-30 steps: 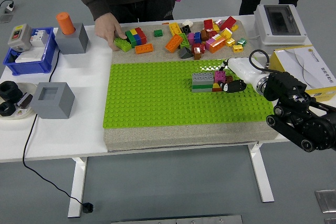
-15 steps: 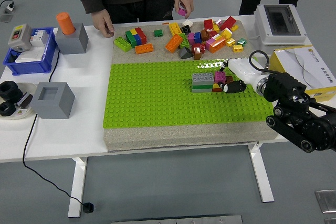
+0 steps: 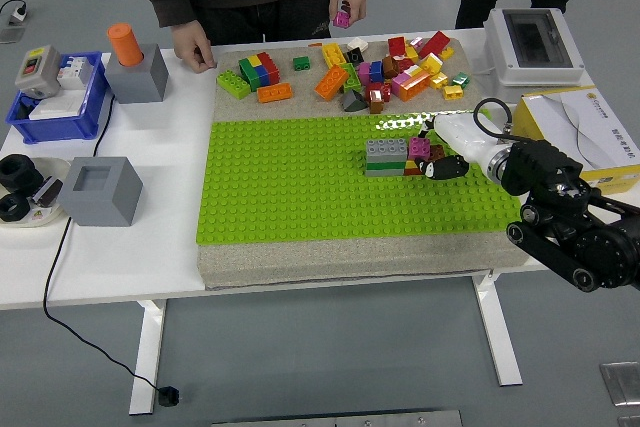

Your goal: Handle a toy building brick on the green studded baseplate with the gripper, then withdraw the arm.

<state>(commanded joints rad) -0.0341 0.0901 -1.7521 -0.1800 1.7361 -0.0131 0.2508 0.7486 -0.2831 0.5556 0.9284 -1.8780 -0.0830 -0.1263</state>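
Observation:
A green studded baseplate (image 3: 300, 187) lies on a beige mat in the middle of the table. On its right part stands a small stack: a grey brick (image 3: 385, 150) on a green one, with a pink brick (image 3: 419, 146) and a dark red brick beside it. My right hand (image 3: 440, 159) reaches in from the right, white with black fingertips, its fingers curled against the pink brick. Whether they grip it is hard to tell. My left arm is out of view.
Several loose coloured bricks (image 3: 345, 69) lie on the mat's far strip. A person stands behind the table, one hand (image 3: 190, 47) resting on it, the other (image 3: 345, 9) holding a pink brick. Grey blocks (image 3: 100, 190), a blue bin (image 3: 60, 97) and boxes (image 3: 535, 42) flank the mat.
The person's hand left the bricks at the mat's far left and now rests on the table edge; the other hand still holds a pink brick. My right hand stayed put.

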